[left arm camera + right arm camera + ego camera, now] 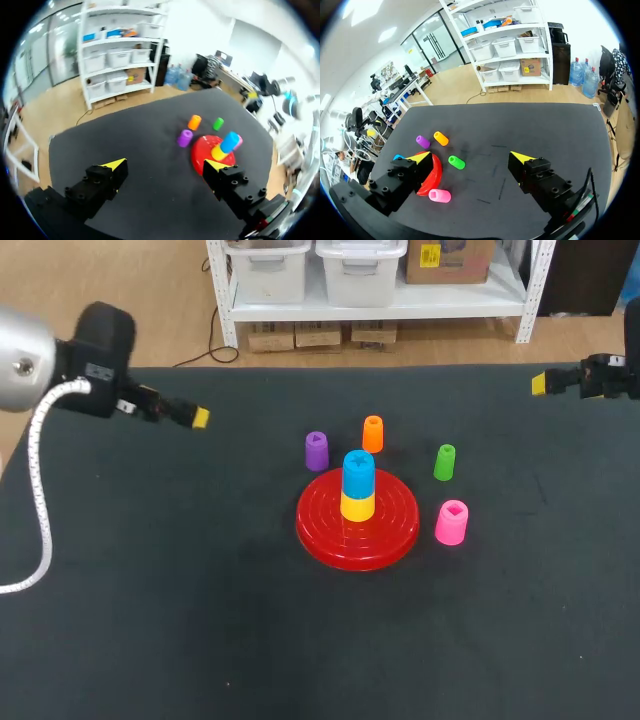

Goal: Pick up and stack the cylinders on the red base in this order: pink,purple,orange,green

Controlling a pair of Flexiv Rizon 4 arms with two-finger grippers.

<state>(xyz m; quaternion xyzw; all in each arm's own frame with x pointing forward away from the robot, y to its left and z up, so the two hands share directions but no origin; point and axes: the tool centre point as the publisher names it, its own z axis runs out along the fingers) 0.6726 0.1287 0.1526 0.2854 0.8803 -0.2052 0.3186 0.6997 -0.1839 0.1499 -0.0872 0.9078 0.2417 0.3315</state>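
Note:
The red base (330, 530) lies mid-table with a yellow cylinder and a blue cylinder (358, 472) stacked on its peg. Around it stand the pink cylinder (451, 522), purple cylinder (316, 451), orange cylinder (372, 433) and green cylinder (444, 462). My left gripper (165, 165) hovers open at the table's far left, well away from them. My right gripper (470, 157) hangs open at the far right edge. From the right wrist view the pink cylinder (440, 196), green cylinder (456, 162), orange cylinder (440, 138) and purple cylinder (422, 141) lie ahead of the fingers.
The black table (180, 620) is bare apart from these pieces. A white cable (38, 490) loops from my left arm over the table's left edge.

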